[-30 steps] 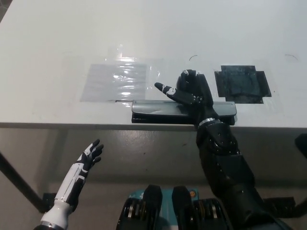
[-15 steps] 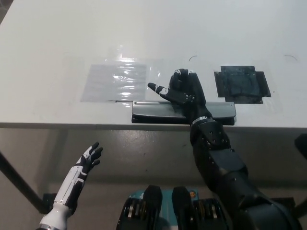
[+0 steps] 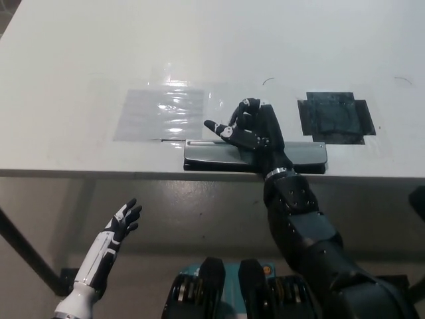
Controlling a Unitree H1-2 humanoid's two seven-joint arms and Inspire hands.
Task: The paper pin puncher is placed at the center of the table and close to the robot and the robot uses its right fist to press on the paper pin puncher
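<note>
At lower left, below the table edge, the white left hand (image 3: 122, 221) hangs with fingers spread, holding nothing. At centre, the paper pin puncher (image 3: 219, 153) lies along the near edge of the table (image 3: 80, 53); the black right hand (image 3: 255, 129) rests on it, fingers curling, thumb out.

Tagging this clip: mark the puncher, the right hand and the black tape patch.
puncher (image 3: 212, 153), head view, left part of its top bar.
right hand (image 3: 255, 129), head view, back of the hand.
black tape patch (image 3: 335, 117), head view, its middle.
</note>
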